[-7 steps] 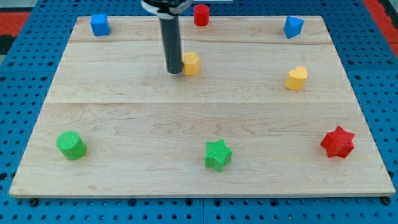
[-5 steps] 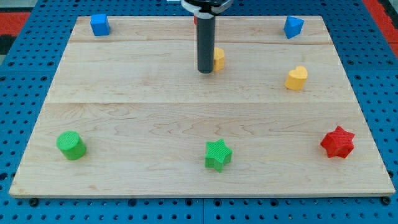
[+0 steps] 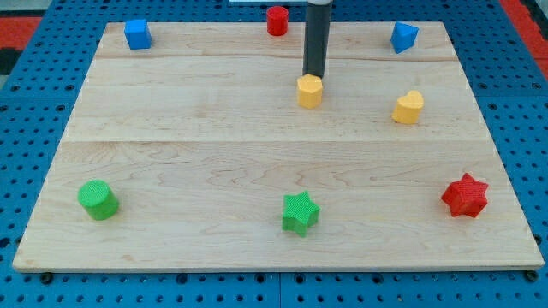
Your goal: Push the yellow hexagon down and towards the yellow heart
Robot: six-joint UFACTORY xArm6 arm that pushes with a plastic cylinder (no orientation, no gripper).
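Observation:
The yellow hexagon point(image 3: 310, 90) lies on the wooden board in the upper middle. My tip point(image 3: 313, 76) stands right behind it, at its top edge, touching or nearly touching it. The dark rod rises straight up out of the view's top. The yellow heart point(image 3: 408, 107) lies to the right of the hexagon and slightly lower, well apart from it.
A red cylinder point(image 3: 276, 20) stands at the top edge, left of the rod. A blue block point(image 3: 137, 34) is top left, a blue block point(image 3: 403, 37) top right. A green cylinder point(image 3: 98, 199), a green star point(image 3: 300, 212) and a red star point(image 3: 465, 196) lie along the bottom.
The yellow hexagon has been pushed to the right, from upper centre-left toward the heart. My tip has moved from the hexagon's left side to behind its top edge.

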